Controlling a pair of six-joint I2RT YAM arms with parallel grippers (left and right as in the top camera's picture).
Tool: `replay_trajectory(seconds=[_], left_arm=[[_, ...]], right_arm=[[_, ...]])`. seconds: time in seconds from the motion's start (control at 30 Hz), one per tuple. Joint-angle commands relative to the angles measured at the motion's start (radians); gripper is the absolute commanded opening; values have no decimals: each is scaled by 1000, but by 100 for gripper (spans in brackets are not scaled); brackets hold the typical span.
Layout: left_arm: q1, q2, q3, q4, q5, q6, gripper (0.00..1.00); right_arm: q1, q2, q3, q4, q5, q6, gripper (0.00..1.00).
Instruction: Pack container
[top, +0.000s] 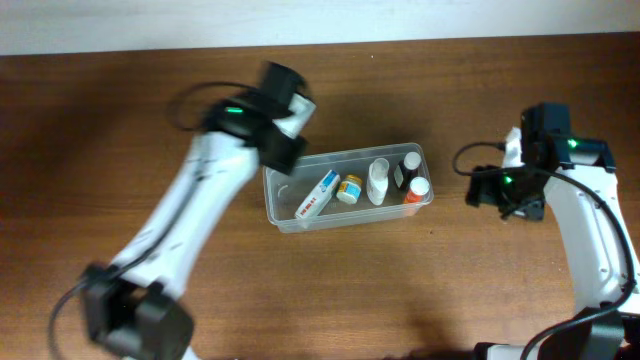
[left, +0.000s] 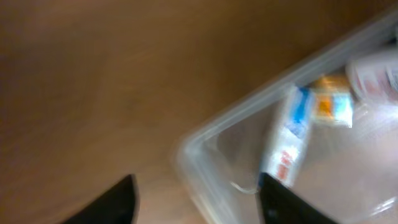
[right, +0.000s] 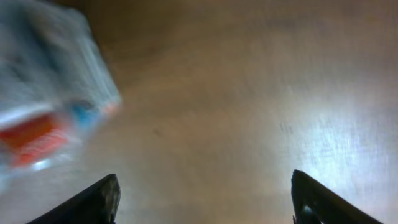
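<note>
The clear plastic container (top: 285, 215) sits mid-table and holds a white-and-blue tube (top: 317, 195), a small yellow-capped jar (top: 349, 188), a white bottle (top: 377, 181), a white-capped black bottle (top: 409, 166) and a white-capped orange bottle (top: 417, 190). My left gripper (top: 288, 150) is open and empty over the container's left corner. In the left wrist view the corner rim (left: 193, 146) lies between the fingers (left: 196, 199), with the tube (left: 287, 140) inside. My right gripper (top: 484, 190) is open and empty just right of the container. The blurred container end (right: 50, 118) shows in the right wrist view, ahead of the fingers (right: 205, 199).
The wooden table (top: 120, 120) runs to a pale wall strip along the far edge. Both arms' black cables loop near the wrists. The left arm stretches from the front left toward the container; the right arm comes from the front right.
</note>
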Motion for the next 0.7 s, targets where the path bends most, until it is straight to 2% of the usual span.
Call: replay_trajectory(seconds=[0.0,0.1,0.2,0.4,0.53,0.67], left_arm=[[140,-80,2,19,-14,-138,100],[230,-79,2,18,-12,-212,100],[296,-79,2,17,4,-219,100],[328,-105,1,-55,20,-203,100],[296,-277,-111,21,9,-158,100],[260,-569,-418,209,-3,-152,100]], right_arm=[[69,-39,97,66,9,-61,89],[105,-35,100,115,10,-163,99],[118,-36,100,173,10,-194,98],[117,-81,99,109,22,-139,98],[117,-264,18,181,35,-84,98],[117,-517,-183,272,82,-85,98]])
